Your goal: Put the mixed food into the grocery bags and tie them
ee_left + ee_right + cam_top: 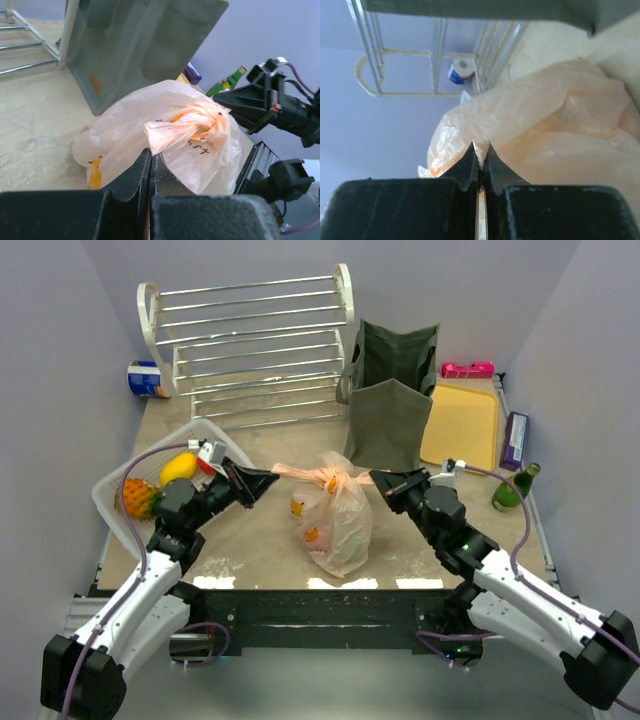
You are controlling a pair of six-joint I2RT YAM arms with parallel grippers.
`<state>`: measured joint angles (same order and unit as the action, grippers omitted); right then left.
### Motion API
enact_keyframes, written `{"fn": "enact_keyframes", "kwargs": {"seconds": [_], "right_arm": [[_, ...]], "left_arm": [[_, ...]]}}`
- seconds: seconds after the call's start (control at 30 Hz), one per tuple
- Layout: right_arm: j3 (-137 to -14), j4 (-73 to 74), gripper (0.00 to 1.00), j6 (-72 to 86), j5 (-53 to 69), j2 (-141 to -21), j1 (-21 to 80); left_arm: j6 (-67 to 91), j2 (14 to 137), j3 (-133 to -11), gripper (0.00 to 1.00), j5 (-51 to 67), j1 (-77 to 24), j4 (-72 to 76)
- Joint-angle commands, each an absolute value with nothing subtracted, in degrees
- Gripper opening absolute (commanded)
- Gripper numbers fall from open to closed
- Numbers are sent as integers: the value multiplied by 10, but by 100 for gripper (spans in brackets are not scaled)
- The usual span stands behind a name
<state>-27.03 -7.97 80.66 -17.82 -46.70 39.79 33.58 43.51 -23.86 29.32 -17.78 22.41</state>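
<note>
The thin translucent peach plastic bag (335,525) sits at the centre of the table (250,540). The left gripper (272,477) at its 9 o'clock and the right gripper (378,478) at 3 o'clock each clamp its twisted handles (325,478). Overpulling may tear the film or slip a handle free

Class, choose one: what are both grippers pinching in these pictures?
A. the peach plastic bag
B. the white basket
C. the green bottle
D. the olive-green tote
A: the left gripper and the right gripper are each shut on a twisted end at the top of the peach plastic bag.
</note>
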Motion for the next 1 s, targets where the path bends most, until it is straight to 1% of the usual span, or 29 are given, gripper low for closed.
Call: {"fn": "enact_keyframes", "kwargs": {"seconds": [0.0,0.1,0.23,0.37,0.47,0.6,0.63,0.67,0.7,0.73,0.77,0.8,0.83,0.87,0.9,0.93,0.97], "right_arm": [[-265,-6,0,722,-295,-420,362],[-230,21,0,722,-281,-397,319],[-200,63,0,737,-291,-385,312],[-189,74,0,738,-293,-372,312],[-210,84,0,705,-299,-371,311],[-272,108,0,626,-317,-372,312],[-285,111,2,578,-312,-371,311],[-310,113,40,553,-307,-374,312],[-324,114,62,508,-302,-375,311],[-340,133,76,492,-302,-377,311],[-369,140,94,474,-307,-378,311],[-381,141,99,435,-312,-379,312],[-393,143,99,418,-327,-379,312],[-410,135,99,396,-326,-378,312],[-415,114,99,321,-310,-378,312],[-417,58,99,282,-261,-381,312],[-431,40,99,253,-228,-389,312]], "left_arm": [[373,443,-214,0,194,-170,277],[381,432,-179,0,179,-163,278],[388,411,-139,0,165,-156,255],[391,406,-118,0,167,-153,255],[387,411,-132,0,180,-153,258],[355,438,-191,0,206,-153,199],[335,444,-209,7,209,-153,174],[321,450,-248,23,210,-153,144],[306,460,-267,40,210,-153,88],[277,461,-285,65,204,-153,59],[265,457,-313,74,196,-153,33],[253,445,-325,90,173,-153,-5],[233,438,-345,99,162,-152,-35],[222,431,-357,100,150,-152,-53],[212,421,-367,100,134,-151,-83],[193,420,-392,100,126,-151,-97],[186,421,-403,100,118,-151,-110]]}}
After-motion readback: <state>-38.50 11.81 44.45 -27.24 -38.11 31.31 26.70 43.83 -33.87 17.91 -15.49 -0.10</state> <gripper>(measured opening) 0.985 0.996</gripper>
